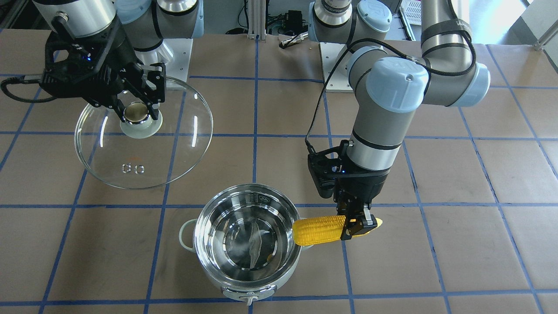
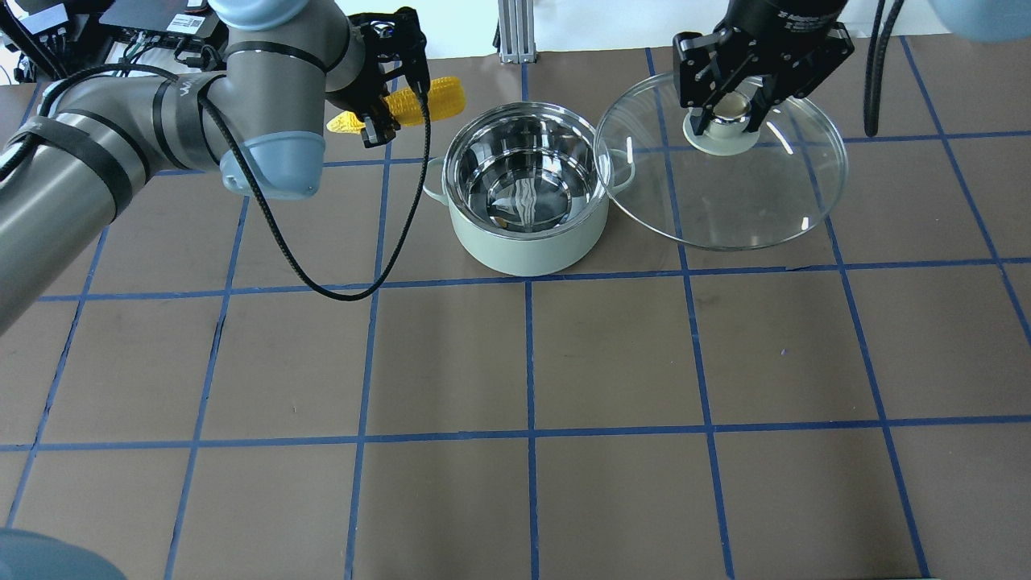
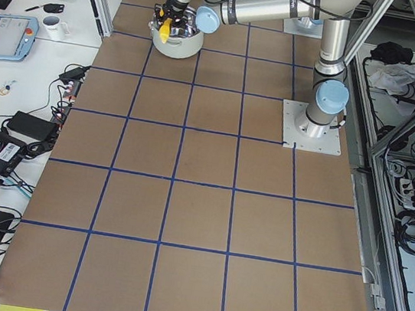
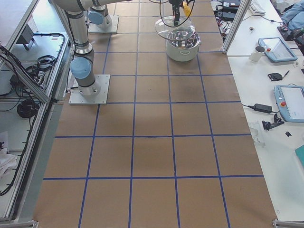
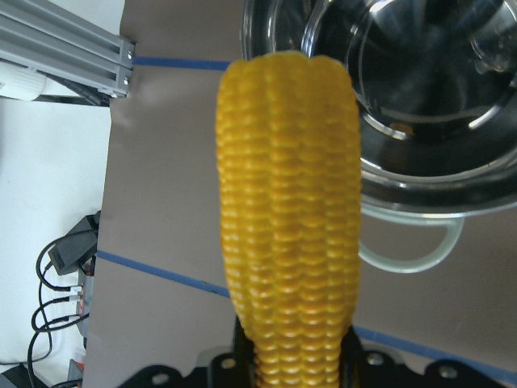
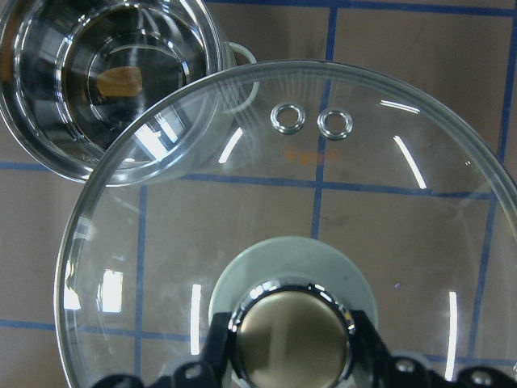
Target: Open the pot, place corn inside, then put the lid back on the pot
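Observation:
The pot (image 2: 527,242) stands open on the table, steel inside, mint-green outside; it also shows from the front (image 1: 218,244). My left gripper (image 2: 395,97) is shut on the yellow corn (image 2: 439,97), held level in the air just beside the pot's rim, blunt end toward the pot (image 1: 316,229). The left wrist view shows the corn (image 5: 287,210) with the pot (image 5: 420,121) beyond it. My right gripper (image 2: 737,113) is shut on the knob of the glass lid (image 2: 725,193), held up beside the pot, its edge overlapping the pot's handle. The lid also shows from the front (image 1: 165,144) and the right wrist (image 6: 283,202).
The table (image 2: 523,403) is covered in brown paper with a blue tape grid. An aluminium post (image 2: 515,32) stands at the far edge behind the pot. Side benches with tablets and cables (image 3: 24,29) lie beyond the table's far side.

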`<state>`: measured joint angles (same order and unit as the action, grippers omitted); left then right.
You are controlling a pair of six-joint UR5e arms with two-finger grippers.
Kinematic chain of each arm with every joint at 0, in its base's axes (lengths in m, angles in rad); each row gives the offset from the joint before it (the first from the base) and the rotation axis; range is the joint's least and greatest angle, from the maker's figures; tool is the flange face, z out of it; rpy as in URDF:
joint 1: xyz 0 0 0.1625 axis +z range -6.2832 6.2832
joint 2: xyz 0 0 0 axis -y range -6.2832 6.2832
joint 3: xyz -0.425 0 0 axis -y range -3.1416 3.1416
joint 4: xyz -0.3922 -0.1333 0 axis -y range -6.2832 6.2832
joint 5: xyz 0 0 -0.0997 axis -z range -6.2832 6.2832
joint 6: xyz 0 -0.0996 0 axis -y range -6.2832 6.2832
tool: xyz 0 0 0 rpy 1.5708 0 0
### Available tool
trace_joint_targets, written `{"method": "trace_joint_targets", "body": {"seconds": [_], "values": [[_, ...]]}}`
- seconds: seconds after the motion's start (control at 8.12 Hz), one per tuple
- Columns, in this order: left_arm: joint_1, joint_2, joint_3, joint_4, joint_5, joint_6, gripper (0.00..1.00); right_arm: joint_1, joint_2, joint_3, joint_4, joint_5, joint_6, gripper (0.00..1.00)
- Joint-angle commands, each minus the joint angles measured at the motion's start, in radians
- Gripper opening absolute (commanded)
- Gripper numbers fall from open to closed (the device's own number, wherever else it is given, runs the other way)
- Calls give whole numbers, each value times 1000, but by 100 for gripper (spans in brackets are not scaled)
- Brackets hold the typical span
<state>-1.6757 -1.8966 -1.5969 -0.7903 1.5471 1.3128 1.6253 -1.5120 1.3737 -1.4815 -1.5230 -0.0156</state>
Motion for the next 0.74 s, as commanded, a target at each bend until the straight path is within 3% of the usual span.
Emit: {"method": "trace_joint_targets", "body": {"seconds": [0.0, 0.37, 0.62], "values": [[-106, -44, 0, 94, -7, -78, 0, -21, -62, 70, 12, -2, -37, 48], [-218, -119, 0, 121, -13, -132, 0, -47, -63, 73, 15, 9, -70, 48], [-234, -124, 0, 120, -13, -127, 0, -47, -63, 74, 15, 7, -72, 48]]}}
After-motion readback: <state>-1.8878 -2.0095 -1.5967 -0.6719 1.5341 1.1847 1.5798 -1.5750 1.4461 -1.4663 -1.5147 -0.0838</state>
